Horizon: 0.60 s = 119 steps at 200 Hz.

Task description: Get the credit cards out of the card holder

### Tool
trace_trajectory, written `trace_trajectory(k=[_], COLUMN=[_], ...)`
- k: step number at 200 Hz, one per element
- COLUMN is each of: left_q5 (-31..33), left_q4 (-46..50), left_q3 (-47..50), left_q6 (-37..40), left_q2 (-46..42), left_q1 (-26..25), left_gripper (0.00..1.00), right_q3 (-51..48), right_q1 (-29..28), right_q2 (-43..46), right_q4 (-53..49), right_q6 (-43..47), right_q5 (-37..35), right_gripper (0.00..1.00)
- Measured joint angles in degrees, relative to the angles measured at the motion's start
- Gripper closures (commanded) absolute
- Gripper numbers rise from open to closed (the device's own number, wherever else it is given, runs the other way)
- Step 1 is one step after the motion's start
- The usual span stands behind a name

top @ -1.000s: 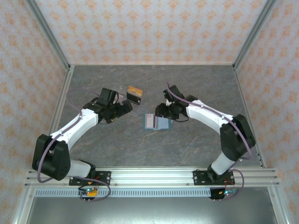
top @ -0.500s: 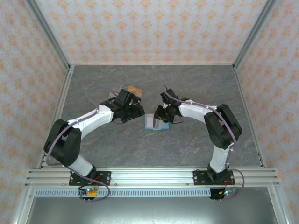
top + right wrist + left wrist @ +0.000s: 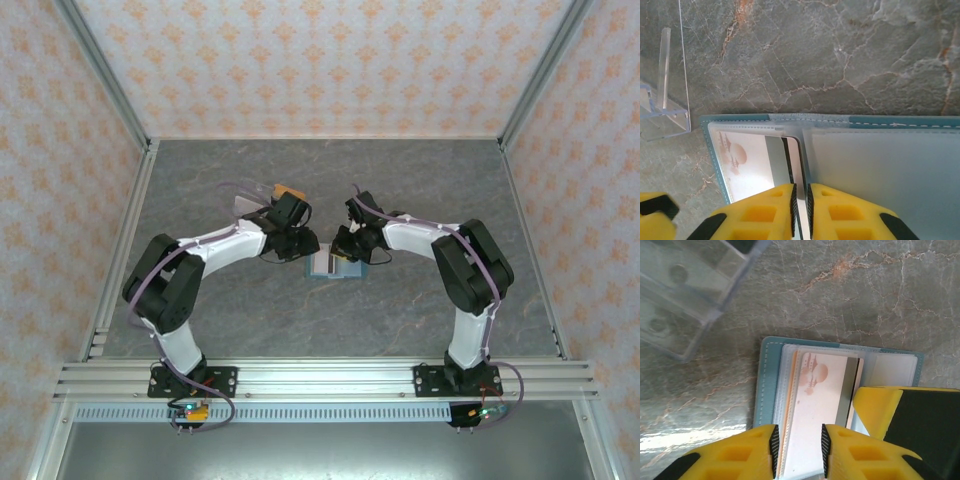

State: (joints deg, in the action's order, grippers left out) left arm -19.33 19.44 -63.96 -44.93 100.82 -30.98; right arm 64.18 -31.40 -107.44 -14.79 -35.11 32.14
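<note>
At the card holder's (image 3: 890,121) pale card (image 3: 750,170), right claw (image 3: 801,192) is nearly closed; left claw (image 3: 797,432) ajar.

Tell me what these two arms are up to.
Both arms are working on an open teal wallet lying on the table. The left arm has its jaws open astride a pale card tucked in one page of the wallet. The right arm has its jaws nearly closed at the card's edge near the fold. The card is not out yet. A clear tray sits beside the wallet.
</note>
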Motion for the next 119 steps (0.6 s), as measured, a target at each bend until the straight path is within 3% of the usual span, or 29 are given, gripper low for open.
trace_trajectory(k=[119], left_q5=[-0.6], left_q4=[-1.2], left_q3=[-1.2], left_q6=[-1.3], left_q2=[5.6], left_q1=[-0.6], left_gripper=[0.97], right_q3=[-1.2], right_q1=[0.7], right_q2=[0.0], right_q4=[1.6], right_q6=[0.5], right_q5=[1.2], right_gripper=[0.84])
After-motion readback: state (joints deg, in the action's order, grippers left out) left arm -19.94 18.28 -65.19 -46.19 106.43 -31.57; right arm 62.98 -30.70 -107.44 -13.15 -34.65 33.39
